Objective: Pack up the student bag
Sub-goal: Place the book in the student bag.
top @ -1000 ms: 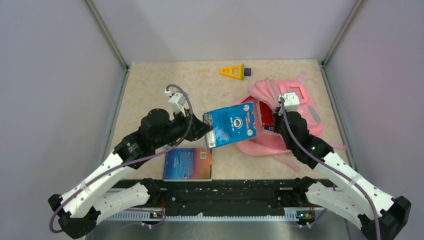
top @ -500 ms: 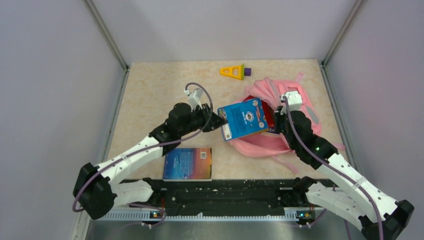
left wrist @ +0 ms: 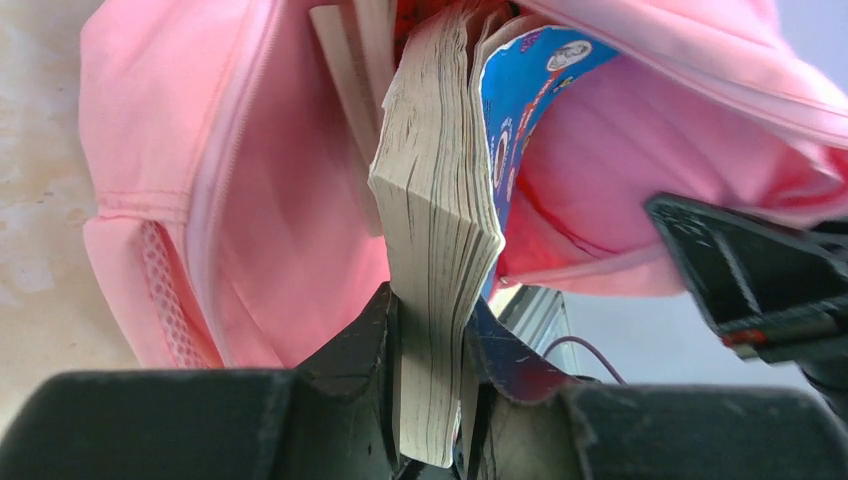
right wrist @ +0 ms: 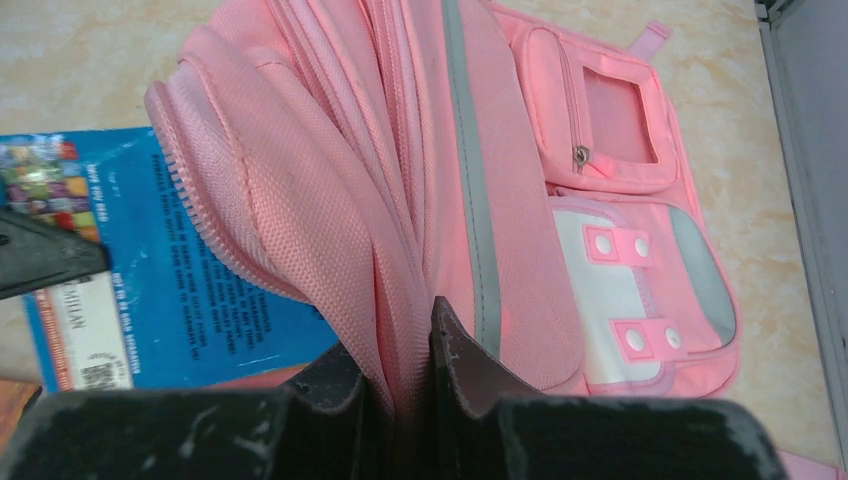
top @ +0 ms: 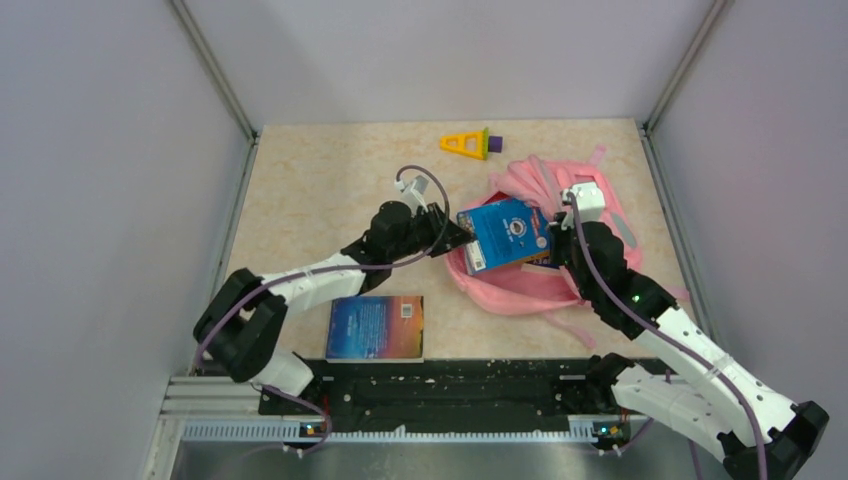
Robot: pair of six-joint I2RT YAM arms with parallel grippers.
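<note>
We moved the book (top: 505, 232), held by left fingers (left wrist: 345, 372), partway into the bag (top: 512, 291) that right fingers (right wrist: 465, 365) pinch open.

A dark blue book (top: 375, 328) lies flat at the near edge of the beige marbled table (top: 310, 190). A yellow triangular toy (top: 462, 145) with a purple end piece (top: 494, 143) lies near the far edge, well apart from that book

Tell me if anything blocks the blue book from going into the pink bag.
Nothing visible does. The right gripper pinches the rim of the student bag, holding its mouth open, and the blue book in the left gripper pokes into that opening.
</note>
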